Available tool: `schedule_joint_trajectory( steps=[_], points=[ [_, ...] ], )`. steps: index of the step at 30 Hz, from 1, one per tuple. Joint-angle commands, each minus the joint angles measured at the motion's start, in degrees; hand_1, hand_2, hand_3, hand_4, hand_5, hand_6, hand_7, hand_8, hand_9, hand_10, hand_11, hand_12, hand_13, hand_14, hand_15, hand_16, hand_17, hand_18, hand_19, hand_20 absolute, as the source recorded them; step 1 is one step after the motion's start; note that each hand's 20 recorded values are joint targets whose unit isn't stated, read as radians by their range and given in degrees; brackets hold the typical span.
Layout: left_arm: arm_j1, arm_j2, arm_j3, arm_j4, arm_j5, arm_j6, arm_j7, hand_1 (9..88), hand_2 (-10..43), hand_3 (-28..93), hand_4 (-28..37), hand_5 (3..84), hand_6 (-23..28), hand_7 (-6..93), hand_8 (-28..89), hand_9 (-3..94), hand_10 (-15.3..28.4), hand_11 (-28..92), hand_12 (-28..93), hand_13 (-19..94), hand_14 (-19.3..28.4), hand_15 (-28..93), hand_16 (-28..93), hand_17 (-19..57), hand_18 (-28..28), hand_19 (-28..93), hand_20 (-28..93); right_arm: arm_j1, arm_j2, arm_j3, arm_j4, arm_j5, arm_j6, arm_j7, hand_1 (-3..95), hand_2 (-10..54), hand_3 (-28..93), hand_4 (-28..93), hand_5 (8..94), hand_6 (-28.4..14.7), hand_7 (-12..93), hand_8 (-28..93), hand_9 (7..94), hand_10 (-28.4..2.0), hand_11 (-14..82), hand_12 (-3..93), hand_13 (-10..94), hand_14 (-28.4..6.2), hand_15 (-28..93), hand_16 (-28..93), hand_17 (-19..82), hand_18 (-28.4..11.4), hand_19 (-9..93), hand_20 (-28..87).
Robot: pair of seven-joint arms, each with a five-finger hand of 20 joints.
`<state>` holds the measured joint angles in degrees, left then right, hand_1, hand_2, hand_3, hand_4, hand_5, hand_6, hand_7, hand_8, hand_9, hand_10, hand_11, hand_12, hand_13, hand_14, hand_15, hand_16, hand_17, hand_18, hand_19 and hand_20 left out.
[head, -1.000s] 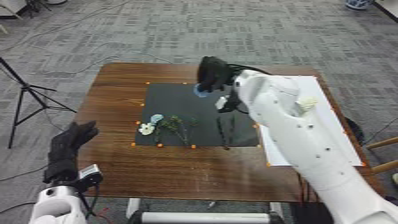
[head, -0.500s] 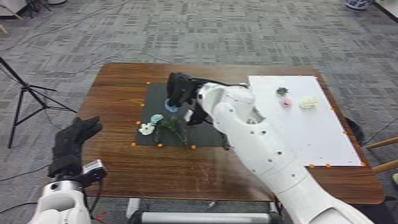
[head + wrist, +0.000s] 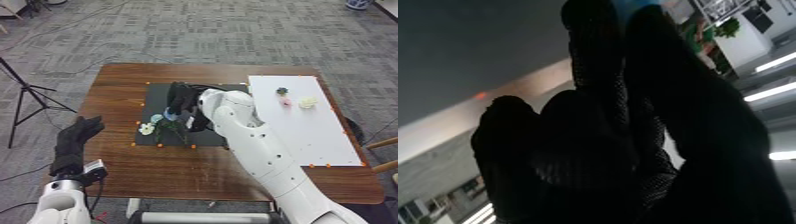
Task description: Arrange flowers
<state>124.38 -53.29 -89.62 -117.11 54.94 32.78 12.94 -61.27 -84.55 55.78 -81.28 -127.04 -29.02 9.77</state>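
Grey carpet (image 3: 222,35) and a tripod (image 3: 26,88) suggest an office-like lab.

Right hand (image 3: 182,96) holding blue flower (image 3: 169,115) over dark mat (image 3: 157,102); pink flower (image 3: 285,101) on white sheet (image 3: 313,140).

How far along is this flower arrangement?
Likely partway. Seemingly done: a white flower and a light blue flower lie with green stems on the black mat. In hand: a blue flower, held by the right robot hand over the mat. Probably left: the cream, pink and dark green blooms on the white sheet.
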Motion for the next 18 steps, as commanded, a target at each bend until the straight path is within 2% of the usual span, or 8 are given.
schedule_joint_trajectory(
  steps=[1,8,13,15,17,18],
  points=[
    [-0.39,-0.14,0.06,0.05,0.25,-0.91,-0.7,20.8,19.6,63,-28.3,55.5,3.1,13.9,-10,55.1,15.2,21,9,42,16.8,16,-2,4.7,11.0,13,15,-0.16,-0.04,-0.06,0.02,-1.45,0.25,-1.39,40.2,-9.5,64,-15,67.7,-1.1,21,-7,81.4,-11.6,18.6,21.2,92,-1.6,63,35,65,-14.1,93,66],
    [-0.13,-0.47,-0.04,-0.14,0.53,-1.13,-0.96,20.7,19.4,63,-28.3,55.3,3.0,13.9,-10,55.0,15.2,21,9,42,16.9,16,-2,4.6,11.1,13,15,2.52,5.55,-1.42,-2.94,-2.88,4.81,-3.59,36.9,-9.5,64,-15,63.6,-1.8,20,-8,74.4,-13.5,13.6,18.5,92,-2.3,61,34,65,-14.1,93,65],
    [0.56,-0.44,-0.37,-0.34,0.5,-0.74,-0.94,21.0,19.1,63,-28.3,55.3,2.9,14.1,-10,55.1,15.3,21,9,42,16.9,16,-2,4.5,11.2,13,15,4.36,16.93,-1.79,-8.65,-5.43,18.69,-4.58,34.3,-9.5,65,-15,56.7,-1.8,16,-7,66.1,-14.2,10.1,17.9,88,-3.5,59,34,61,-14.9,93,61],
    [0.85,-0.57,-0.47,-0.47,0.33,-0.59,-0.95,21.0,19.0,63,-28.3,55.3,3.0,14.1,-10,55.0,15.3,21,9,42,16.9,16,-2,4.5,11.2,13,15,4.54,21.62,-0.96,-9.21,-6.33,22.18,-4.05,33.4,-9.5,65,-15,54.5,-1.8,15,-6,63.6,-14.5,9.3,18.2,87,-4.1,58,33,59,-15.3,93,58],
    [0.91,-0.76,-0.52,-0.44,0.85,-0.31,-1.23,20.9,19.0,64,-28.3,55.3,3.0,14.1,-10,55.0,15.2,21,9,42,17.0,16,-2,4.5,11.2,13,15,4.74,24.5,1.33,-8.4,-7.24,20.44,-2.71,31.5,-9.5,65,-15,49.0,-2.3,13,-5,55.5,-16.0,7.6,17.8,80,-6.2,55,32,53,-17.2,91,52],
    [1.11,-0.77,-0.63,-0.52,0.61,-0.26,-1.14,20.9,18.9,64,-28.3,55.3,3.0,14.0,-10,55.0,15.2,21,9,42,16.9,16,-2,4.5,11.2,13,15,4.78,26.44,1.78,-8.23,-5.81,20.19,-1.37,30.6,-9.5,66,-15,46.2,-2.6,12,-5,51.4,-16.8,6.7,17.5,77,-7.6,53,32,50,-18.2,89,50]
  ],
)
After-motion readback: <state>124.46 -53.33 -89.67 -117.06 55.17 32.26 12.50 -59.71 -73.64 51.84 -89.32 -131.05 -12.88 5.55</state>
